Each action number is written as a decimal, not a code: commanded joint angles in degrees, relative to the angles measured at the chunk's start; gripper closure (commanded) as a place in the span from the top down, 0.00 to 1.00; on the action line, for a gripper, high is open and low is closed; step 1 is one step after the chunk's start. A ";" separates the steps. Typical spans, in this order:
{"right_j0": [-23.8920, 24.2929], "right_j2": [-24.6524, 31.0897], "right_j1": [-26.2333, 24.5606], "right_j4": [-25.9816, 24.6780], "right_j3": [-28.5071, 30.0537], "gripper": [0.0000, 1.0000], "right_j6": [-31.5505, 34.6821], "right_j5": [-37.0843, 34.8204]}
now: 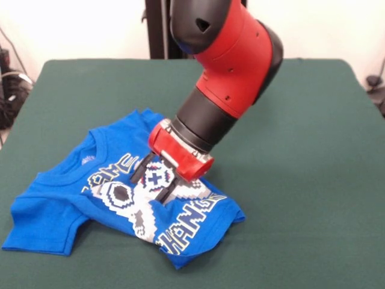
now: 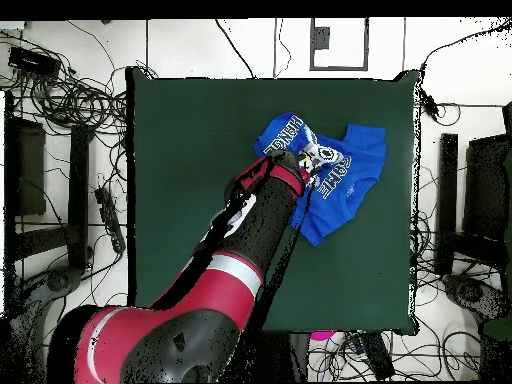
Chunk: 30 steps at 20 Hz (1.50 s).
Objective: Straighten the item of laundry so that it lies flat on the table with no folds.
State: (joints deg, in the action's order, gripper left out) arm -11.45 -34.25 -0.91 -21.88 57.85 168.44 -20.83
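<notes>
The bright blue T-shirt (image 1: 54, 205) lies on the dark green table (image 1: 301, 150), left of centre and toward the near edge in the front view. It is rumpled: the body is folded over itself, so the controller print and lettering run crooked. One sleeve spreads toward the front left. My gripper (image 1: 154, 182) points down onto the printed middle of the shirt. Its black fingers (image 1: 139, 171) stand apart with print showing between them, at or just above the cloth. In the overhead view the shirt (image 2: 345, 180) lies at the table's (image 2: 200, 150) upper right, and the gripper (image 2: 311, 166) sits over its left part.
The red and black arm (image 2: 250, 235) crosses the table diagonally from the base at the bottom of the overhead view. Cables (image 2: 70, 100) and stands lie on the floor around the table. A small pink object (image 2: 322, 337) sits just off the table's bottom edge.
</notes>
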 commanded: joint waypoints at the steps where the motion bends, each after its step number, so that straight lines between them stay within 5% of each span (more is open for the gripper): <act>1: -0.59 3.57 2.42 6.17 5.78 1.00 11.66 0.78; 6: 1.97 8.48 16.48 7.58 12.52 1.00 -0.06 -5.13; 11: 4.75 12.16 22.73 7.44 14.85 1.00 -6.16 -7.07; 19: 10.42 22.07 19.95 10.38 17.91 1.00 -6.90 -13.15; 25: 8.00 19.98 15.84 12.79 15.49 1.00 -1.29 -22.40; 30: 6.18 18.24 13.98 13.35 14.97 1.00 2.69 -22.31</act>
State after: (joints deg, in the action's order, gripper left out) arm -1.99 -24.79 19.09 -12.19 67.96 168.44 -36.32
